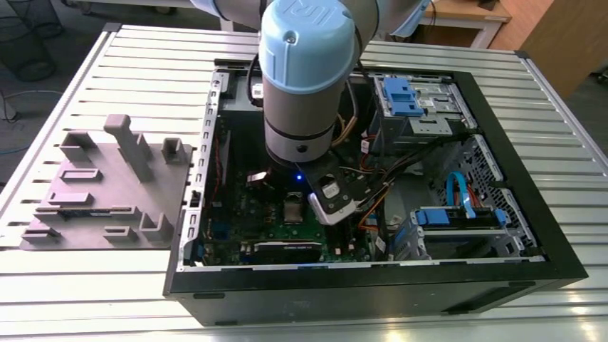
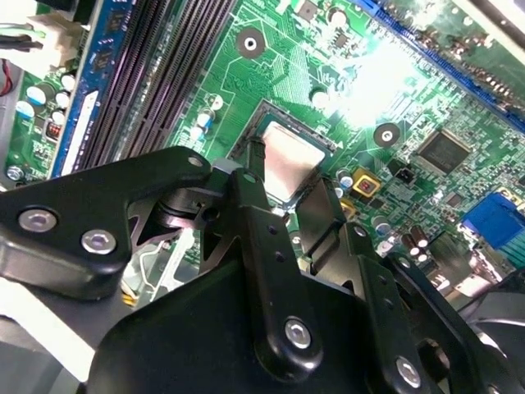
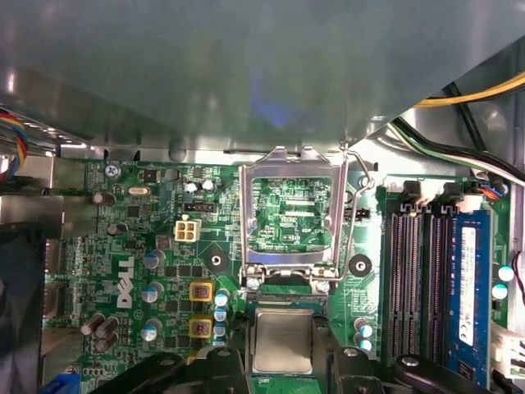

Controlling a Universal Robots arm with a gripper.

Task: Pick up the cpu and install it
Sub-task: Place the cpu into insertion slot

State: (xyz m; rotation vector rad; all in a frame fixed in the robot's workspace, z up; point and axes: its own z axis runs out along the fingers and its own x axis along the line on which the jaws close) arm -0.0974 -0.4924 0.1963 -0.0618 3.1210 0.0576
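Note:
The cpu (image 3: 283, 341), a small square chip with a silvery top, lies flat on the socket of the green motherboard (image 3: 164, 271). In both wrist views my gripper (image 3: 283, 351) is at the chip, its black fingers (image 3: 239, 355) pressed against two opposite edges. In the second wrist view the cpu (image 2: 289, 158) sits between the fingertips of the gripper (image 2: 285, 176). The metal socket frame (image 3: 295, 164) stands hinged open just beyond the chip. In the exterior view the arm (image 1: 302, 85) reaches down into the open computer case (image 1: 380, 285).
Memory slots (image 3: 414, 279) and a blue memory stick (image 3: 467, 279) run beside the socket. Cables (image 3: 459, 123) cross near the frame's lever. A grey moulded tray (image 1: 105, 185) sits on the slatted table at the exterior view's left of the case. Drive bays (image 1: 418, 107) line the case.

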